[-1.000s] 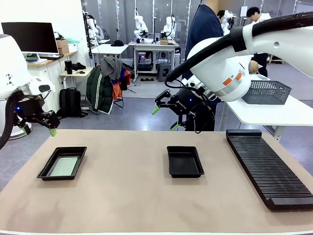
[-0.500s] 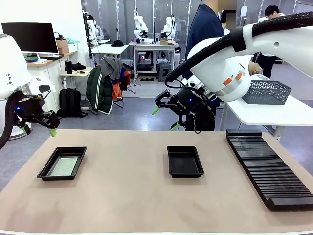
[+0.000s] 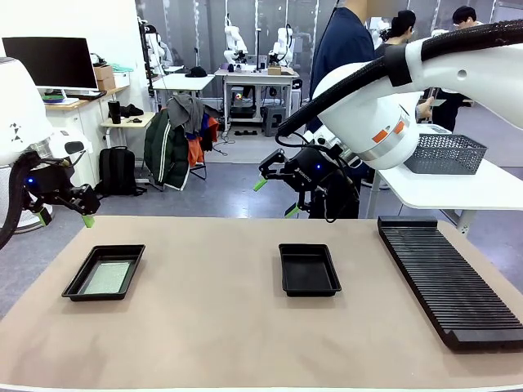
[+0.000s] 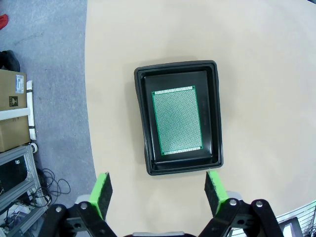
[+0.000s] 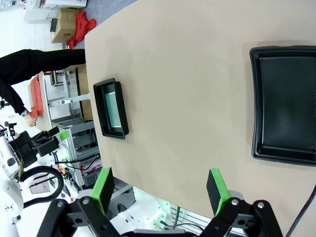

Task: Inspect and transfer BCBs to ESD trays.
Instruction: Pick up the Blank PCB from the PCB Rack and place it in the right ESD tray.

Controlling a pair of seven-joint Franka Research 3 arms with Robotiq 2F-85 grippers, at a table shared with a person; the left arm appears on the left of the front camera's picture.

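One black ESD tray [image 3: 105, 273] sits at the table's left and holds a green BCB [image 3: 107, 278]. From the left wrist view the same tray [image 4: 178, 70] lies straight ahead with the BCB [image 4: 177, 120] flat on its floor. My left gripper [image 3: 64, 219] hovers open above and behind that tray, its green pads [image 4: 102, 191] wide apart. A second ESD tray [image 3: 309, 269] at mid-table has nothing in it; the right wrist view has it [image 5: 285, 103] at its right edge. My right gripper [image 3: 274, 197] hangs open above the table's far edge, behind this tray.
A long black ribbed rack [image 3: 448, 278] runs along the table's right side. A grey mesh basket [image 3: 445, 153] stands on a white side table beyond it. A person in dark blue [image 3: 341, 49] stands behind the right arm. Tan tabletop lies bare between the trays.
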